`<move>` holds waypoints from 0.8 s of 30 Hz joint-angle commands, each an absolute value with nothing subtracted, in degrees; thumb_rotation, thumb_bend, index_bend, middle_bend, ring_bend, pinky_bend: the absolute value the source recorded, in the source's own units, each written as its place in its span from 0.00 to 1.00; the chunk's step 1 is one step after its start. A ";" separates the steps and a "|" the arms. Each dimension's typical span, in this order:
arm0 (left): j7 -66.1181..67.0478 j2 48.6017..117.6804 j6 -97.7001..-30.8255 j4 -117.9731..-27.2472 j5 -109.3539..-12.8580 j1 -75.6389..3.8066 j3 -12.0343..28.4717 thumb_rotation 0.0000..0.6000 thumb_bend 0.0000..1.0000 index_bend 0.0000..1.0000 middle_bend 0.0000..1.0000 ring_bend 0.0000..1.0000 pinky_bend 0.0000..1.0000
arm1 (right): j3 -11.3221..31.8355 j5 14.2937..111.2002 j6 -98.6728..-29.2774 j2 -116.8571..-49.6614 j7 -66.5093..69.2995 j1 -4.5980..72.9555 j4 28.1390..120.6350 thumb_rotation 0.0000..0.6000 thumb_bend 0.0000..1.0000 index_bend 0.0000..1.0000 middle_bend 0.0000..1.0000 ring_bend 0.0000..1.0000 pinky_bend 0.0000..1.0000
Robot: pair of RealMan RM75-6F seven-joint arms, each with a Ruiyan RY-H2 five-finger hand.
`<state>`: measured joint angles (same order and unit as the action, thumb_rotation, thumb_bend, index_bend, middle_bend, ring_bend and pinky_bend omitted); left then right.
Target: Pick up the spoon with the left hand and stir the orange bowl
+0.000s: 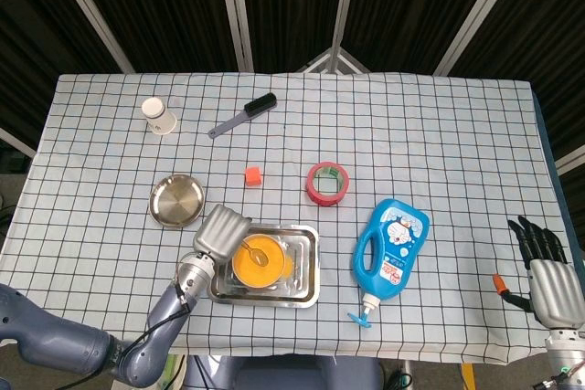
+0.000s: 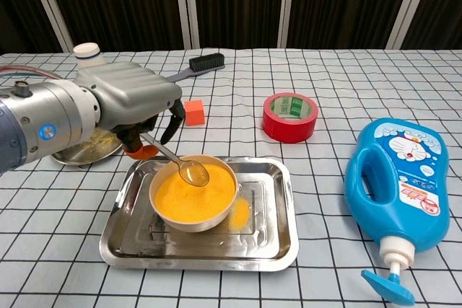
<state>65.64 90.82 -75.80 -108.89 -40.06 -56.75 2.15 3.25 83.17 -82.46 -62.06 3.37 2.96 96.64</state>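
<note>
Paper cup point(image 1: 156, 116), far left rear: stands upside down on the checked cloth, largely hidden by the arm in the chest view.

Small steel dish point(image 1: 176, 200): stands just left of the tray.

Left hand point(image 2: 128, 102): fingers are curled down around the spoon's handle end, which is pinched at the near left rim of the bowl.

Spoon point(image 2: 179, 163): is held tilted, its bowl above the orange powder.

Orange bowl point(image 2: 193, 193): sits in the steel tray point(image 2: 276, 239), toward its left half; some powder is spilled on the tray beside it.

Stirring, advice: the spoon tip is best kept below the rim and swept in slow, small circles, so that no more powder is thrown out and the bowl is not pushed.

Brush point(image 1: 244, 115), orange cube point(image 1: 251, 175), red tape roll point(image 2: 289, 116), blue bottle point(image 2: 401, 179): lie well apart from the tray.

Right hand point(image 1: 546, 276), far right edge: rests with fingers extended and slightly apart; nothing is held.
</note>
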 commanded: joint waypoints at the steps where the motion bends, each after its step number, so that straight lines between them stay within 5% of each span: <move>1: 69.10 89.66 -75.77 -106.98 -46.04 -57.74 -1.11 1.00 0.72 0.81 1.00 1.00 1.00 | 3.24 83.19 -82.43 -62.06 3.37 2.98 96.69 1.00 0.38 0.00 0.00 0.00 0.00; 8: 75.36 88.44 -72.77 -100.42 -59.98 -60.07 -7.50 1.00 0.72 0.82 1.00 1.00 1.00 | 3.25 83.13 -82.47 -61.99 3.58 2.92 96.86 1.00 0.38 0.00 0.00 0.00 0.00; 24: 81.57 86.02 -64.03 -95.60 -71.79 -63.25 -8.49 1.00 0.71 0.82 1.00 1.00 1.00 | 3.34 82.99 -82.24 -61.86 4.21 3.01 96.93 1.00 0.38 0.00 0.00 0.00 0.00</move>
<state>81.19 85.97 -64.51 -95.87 -71.31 -63.08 -8.54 3.34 82.99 -82.25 -61.86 4.21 3.01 96.93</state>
